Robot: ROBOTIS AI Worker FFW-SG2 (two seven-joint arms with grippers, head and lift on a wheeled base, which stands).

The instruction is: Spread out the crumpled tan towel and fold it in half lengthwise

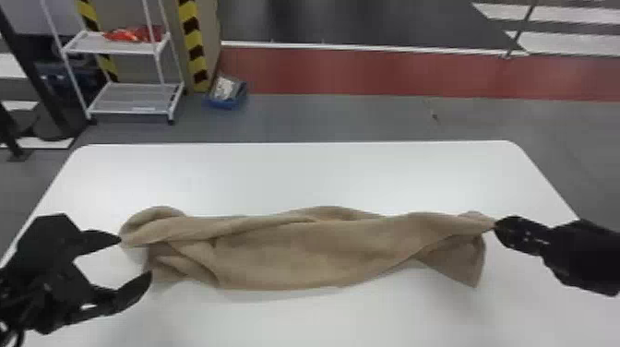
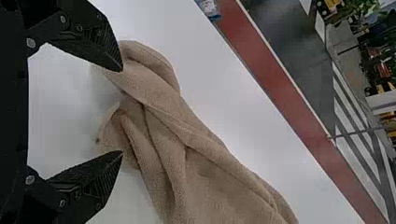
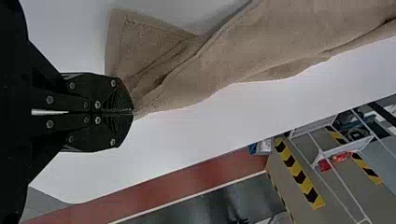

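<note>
Left gripper [image 1: 135,257]: fingers spread wide, nothing held between them. Its tips are directed at the towel's near end; whether cloth is touched by the farther finger cannot be told.

Right gripper [image 1: 497,227]: fingers closed on the opposite end of the tan towel [image 1: 300,254], a bit of edge pinched right at the tips. Whether that end is raised off the table [image 1: 300,175] cannot be told.

Towel: stretched as a long, rumpled band between the two grippers, laid out over the white table. Beside the left gripper, the end is bunched and rolled over, with several folds running away from the fingertips. By the right gripper, a loose hemmed corner [image 1: 466,265] is splayed toward the robot from the pinched point. Along the middle, the cloth is smoother, with a ridge along the side farther from the robot. No lengthwise half-fold is formed.

Well beyond the left gripper, past the table's far edge: a white wire rack [image 1: 134,98] is seen on the floor, red items [image 1: 131,34] set on its upper shelf, a blue bin [image 1: 226,104] placed near it.
</note>
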